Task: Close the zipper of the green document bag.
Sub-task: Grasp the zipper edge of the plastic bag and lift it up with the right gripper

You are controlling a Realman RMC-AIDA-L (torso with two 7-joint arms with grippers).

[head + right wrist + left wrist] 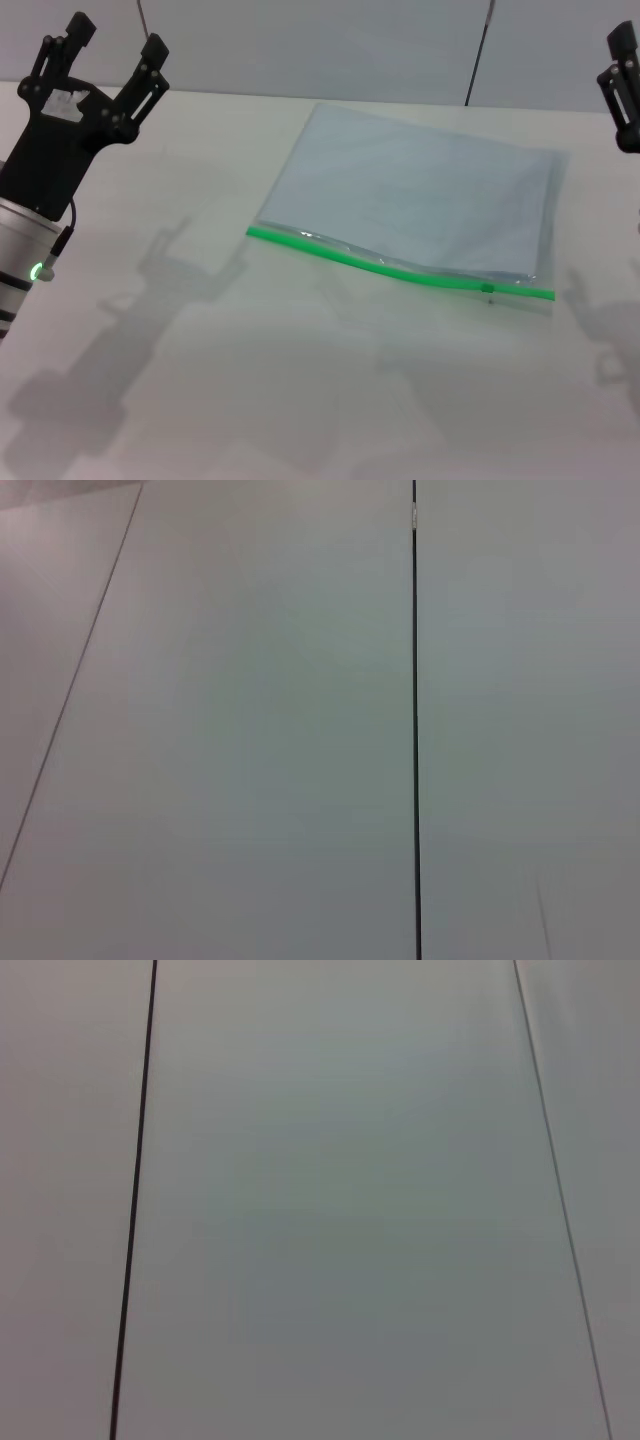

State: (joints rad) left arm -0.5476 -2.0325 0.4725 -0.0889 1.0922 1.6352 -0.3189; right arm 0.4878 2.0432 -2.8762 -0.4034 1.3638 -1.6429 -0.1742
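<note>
The green document bag [420,195] lies flat on the white table, right of centre in the head view. It is a translucent pale blue-grey pouch. Its zipper [390,265] is a bright green strip along the near long edge, with a small slider tab [488,289] near the right end. My left gripper [112,40] is raised at the far left, well away from the bag, open with nothing between its fingers. My right gripper [625,90] shows only partly at the far right edge, raised above the table. Both wrist views show only a plain pale surface.
The white table [300,380] stretches wide in front of and left of the bag. A thin dark line [478,55] runs up the grey wall behind the table. Shadows of both arms fall on the tabletop.
</note>
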